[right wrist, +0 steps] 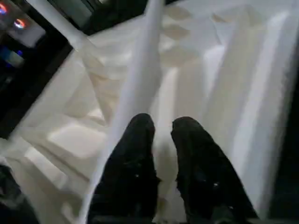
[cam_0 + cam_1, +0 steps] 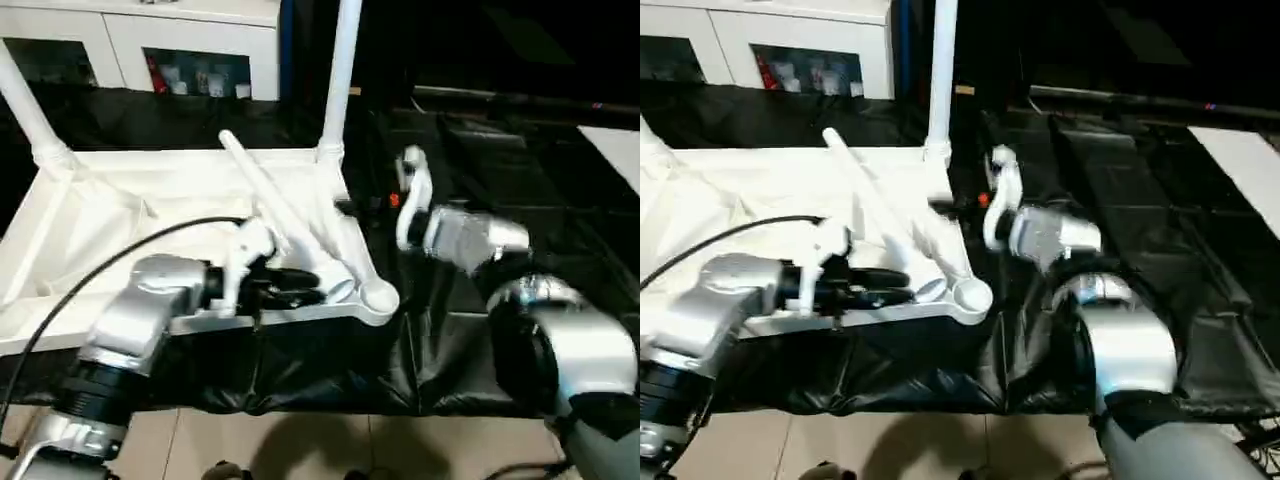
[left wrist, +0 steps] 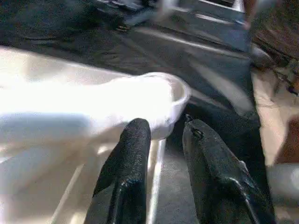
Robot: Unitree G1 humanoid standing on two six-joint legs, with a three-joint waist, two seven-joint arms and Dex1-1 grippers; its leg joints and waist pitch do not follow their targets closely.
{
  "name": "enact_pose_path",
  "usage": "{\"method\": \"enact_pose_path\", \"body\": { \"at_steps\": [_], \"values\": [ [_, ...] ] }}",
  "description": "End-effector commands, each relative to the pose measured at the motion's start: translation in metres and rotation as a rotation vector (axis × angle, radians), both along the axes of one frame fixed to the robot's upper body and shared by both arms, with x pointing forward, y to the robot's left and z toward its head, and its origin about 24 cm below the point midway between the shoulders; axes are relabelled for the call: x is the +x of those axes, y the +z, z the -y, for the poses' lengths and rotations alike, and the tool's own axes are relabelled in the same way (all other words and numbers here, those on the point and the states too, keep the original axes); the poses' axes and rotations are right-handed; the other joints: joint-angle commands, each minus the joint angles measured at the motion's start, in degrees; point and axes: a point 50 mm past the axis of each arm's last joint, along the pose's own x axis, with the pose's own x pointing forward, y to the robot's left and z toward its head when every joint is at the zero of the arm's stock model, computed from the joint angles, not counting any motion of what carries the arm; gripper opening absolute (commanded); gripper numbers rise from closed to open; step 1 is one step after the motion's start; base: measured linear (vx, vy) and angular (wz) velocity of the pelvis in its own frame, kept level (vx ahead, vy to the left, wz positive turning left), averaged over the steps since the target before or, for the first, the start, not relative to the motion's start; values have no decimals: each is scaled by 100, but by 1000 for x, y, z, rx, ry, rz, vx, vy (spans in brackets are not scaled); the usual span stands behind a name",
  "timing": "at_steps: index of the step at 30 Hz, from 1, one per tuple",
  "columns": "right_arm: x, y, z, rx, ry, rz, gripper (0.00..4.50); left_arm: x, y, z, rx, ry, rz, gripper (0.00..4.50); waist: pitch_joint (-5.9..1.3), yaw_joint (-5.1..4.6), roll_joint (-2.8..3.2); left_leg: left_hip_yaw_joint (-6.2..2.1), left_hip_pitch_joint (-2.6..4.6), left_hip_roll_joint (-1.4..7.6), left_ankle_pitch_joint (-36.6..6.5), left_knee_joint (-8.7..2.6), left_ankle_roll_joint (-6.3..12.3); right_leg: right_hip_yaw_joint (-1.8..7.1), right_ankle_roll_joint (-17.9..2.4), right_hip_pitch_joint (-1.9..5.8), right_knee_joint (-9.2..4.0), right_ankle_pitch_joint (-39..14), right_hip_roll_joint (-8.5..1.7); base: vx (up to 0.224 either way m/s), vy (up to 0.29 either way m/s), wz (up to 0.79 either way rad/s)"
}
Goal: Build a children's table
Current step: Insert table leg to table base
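The white table top lies upside down, ribbed side up, on a black cloth. Two legs stand upright in its far corner sockets, one on the left and one on the right. A third leg lies loose and slanted across the top, its flared end beside the near right socket. My left gripper is open just short of that flared end, holding nothing. Above the ribbed underside at the table's right rim, my right gripper is shut and empty, with the loose leg running past beside it.
White cabinets with glass doors stand behind the table. Black cloth covers the surface to the right, with a white sheet at the far right. A black cable runs over my left forearm. Tiled floor shows below the front edge.
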Motion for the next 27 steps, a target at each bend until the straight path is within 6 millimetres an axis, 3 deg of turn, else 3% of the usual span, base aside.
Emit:
{"method": "enact_pose_path", "body": {
  "at_steps": [1, 2, 4, 6, 8, 11, 14, 16, 18, 21, 22, 23, 25, 27],
  "values": [
    [8, 23, -3, 22, 5, 125, 105, 8, 7, -5, 2, 69, 12, 138, -459, 4, 140, -73, 78, 171, -1347, -369, -192, 319, -1305, 328, -395, -1247, -314, 0, 0, 0],
    [9, 26, -4, 32, 10, 140, 100, 9, 7, -6, 0, 81, 7, 155, -451, -5, 107, -83, 77, 177, -1365, -381, -171, 318, -1265, 333, -405, -1327, -322, 0, 0, 0],
    [10, 29, -6, 23, 11, 147, 151, 14, 8, -13, 6, 153, -13, 172, -445, -4, 124, -82, 98, 174, -1374, -377, -150, 324, -1235, 311, -420, -1436, -320, 0, 0, 0],
    [10, 33, -10, 24, 33, 156, 158, 17, 11, -18, -4, 210, -24, 177, -449, -12, 95, -87, 93, 173, -1302, -380, -126, 326, -1242, 316, -412, -1368, -319, 0, 0, 0],
    [10, 36, -16, 17, 64, 169, 165, 21, 14, -22, -27, 275, -41, 216, -455, -19, 90, -82, 84, 172, -1233, -373, -107, 329, -1282, 321, -391, -1244, -320, 0, 0, 0],
    [9, 34, -25, -64, 107, 190, 198, 25, 12, -25, -19, 355, -62, 217, -449, -29, 83, -91, 78, 163, -1190, -374, -79, 330, -1284, 321, -408, -1258, -331, 0, 0, 0],
    [8, 28, -35, -177, 140, 203, 211, 24, 9, -25, 14, 356, -65, 257, -445, -27, 87, -93, 87, 171, -1192, -379, -107, 329, -1256, 302, -415, -1325, -340, 0, 0, 0],
    [7, 24, -44, -270, 153, 216, 243, 23, 7, -24, 24, 350, -65, 278, -449, -26, 79, -97, 91, 177, -1167, -383, -132, 335, -1261, 305, -404, -1298, -354, 0, 0, 0],
    [6, 19, -50, -352, 163, 215, 246, 22, 6, -23, 52, 346, -50, 292, -437, -40, 44, -98, 87, 179, -1207, -390, -158, 340, -1234, 296, -407, -1347, -353, 0, 0, 0],
    [3, 8, -52, -526, 203, 225, 248, 19, 4, -25, 103, 347, -44, 313, -428, -41, 73, -104, 97, 183, -1257, -404, -220, 342, -1177, 285, -406, -1388, -349, 0, 0, 0],
    [2, 6, -53, -551, 214, 218, 248, 18, 3, -26, 117, 343, -42, 336, -429, -55, -19, -95, 85, 182, -1278, -403, -195, 344, -1147, 294, -418, -1427, -353, 0, 0, 0],
    [-1, 2, -56, -556, 252, 187, 248, 16, 2, -28, 134, 334, -44, 336, -426, -35, 26, -119, 98, 193, -1319, -412, -191, 347, -1107, 298, -407, -1550, -375, 0, 0, 0],
    [-3, 1, -57, -544, 270, 163, 248, 15, 3, -28, 133, 334, -49, 336, -409, -46, 50, -114, 117, 197, -1432, -421, -231, 354, -1068, 272, -432, -1624, -360, 0, 0, 0],
    [-4, -2, -56, -583, 279, 141, 248, 13, 3, -29, 133, 327, -53, 336, -410, -47, 14, -120, 120, 197, -1490, -428, -276, 355, -1066, 271, -418, -1615, -353, 0, 0, 0]
  ]
}}
